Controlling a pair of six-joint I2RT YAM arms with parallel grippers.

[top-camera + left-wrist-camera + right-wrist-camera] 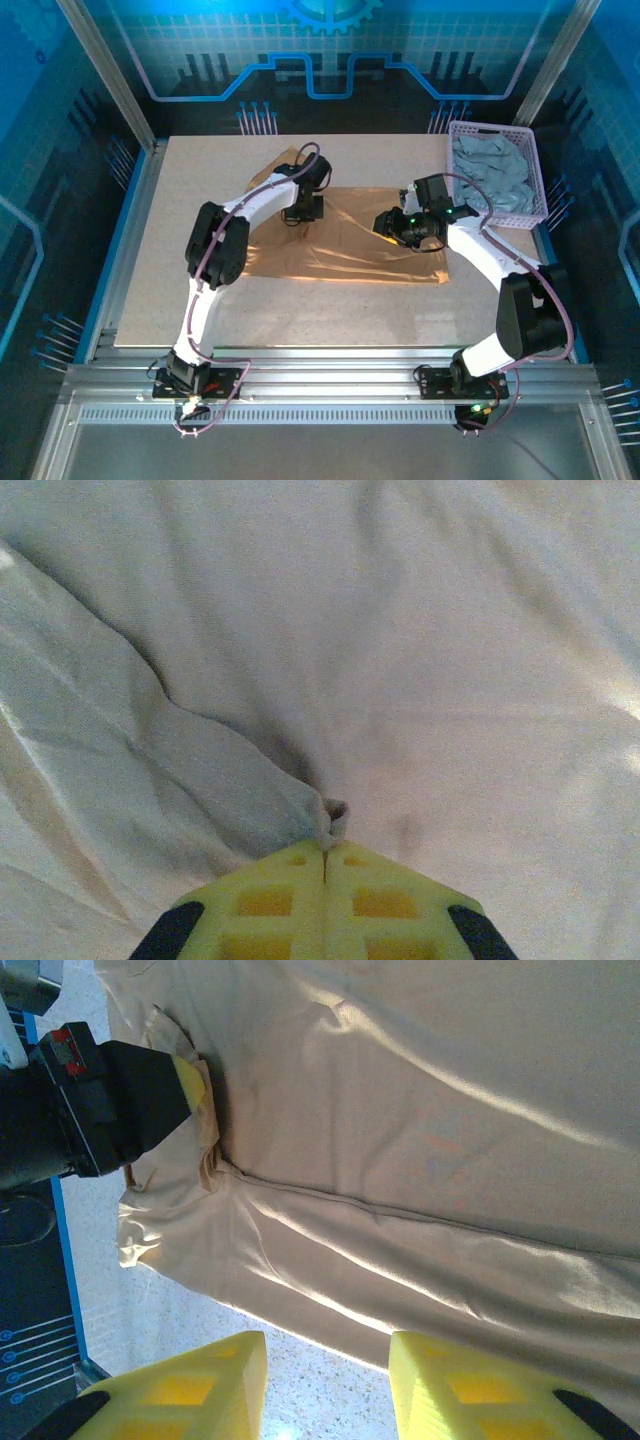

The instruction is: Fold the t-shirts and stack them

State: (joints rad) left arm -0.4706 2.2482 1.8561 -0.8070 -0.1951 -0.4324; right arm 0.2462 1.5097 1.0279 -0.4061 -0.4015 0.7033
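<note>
Shirt (350, 252) lying left of basket (492, 128); my left gripper (325, 852) is pinching its fabric, my right gripper (328, 1350) is hovering open nearer the basket.

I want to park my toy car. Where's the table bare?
Bare: the speckled beige table left of the tan fabric t-shirt, and along the near edge. Crowded: the middle, and the far-right corner with the lavender plastic lattice basket.

The left arm (215, 245) and right arm (480, 255) are white with big black joints. Thin purple cables (308, 146) run along them. The fingers (190, 1385) are yellow with square dents and black patches.
</note>
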